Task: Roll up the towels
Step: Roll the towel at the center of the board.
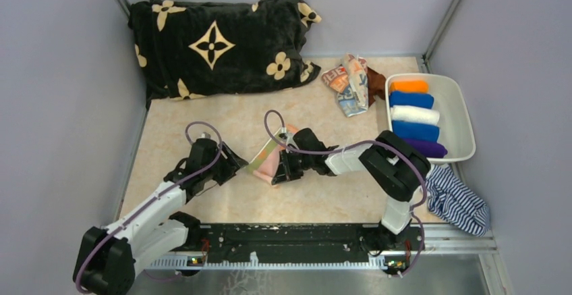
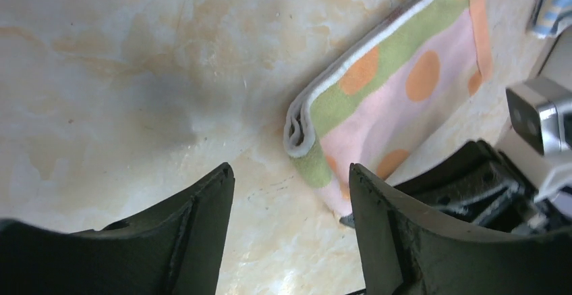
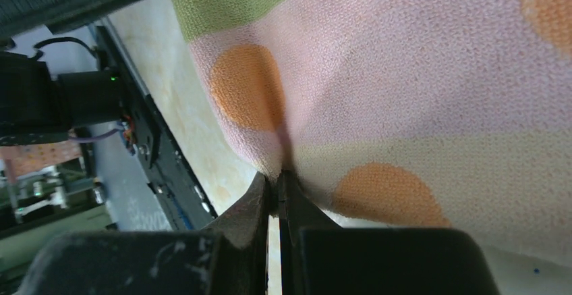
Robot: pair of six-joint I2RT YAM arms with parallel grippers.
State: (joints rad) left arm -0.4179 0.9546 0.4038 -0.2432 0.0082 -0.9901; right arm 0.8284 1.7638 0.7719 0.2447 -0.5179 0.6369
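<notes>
Holding the soft, light dotted towel (image 1: 268, 161) by its edge in your clamped right gripper (image 3: 278, 173), you should take its folded end at three o'clock of your open left gripper (image 1: 235, 164).

You've got a pink towel (image 2: 411, 116) dotted orange, green band, white edge, on the mottled beige bench (image 1: 202, 116); your blanket (image 1: 216, 72) is black with beige flowers, the white tub (image 1: 461, 106) shows orange, blue, white and purple rolls (image 1: 414, 115), the striped cloth (image 1: 459, 204) navy-and-white
</notes>
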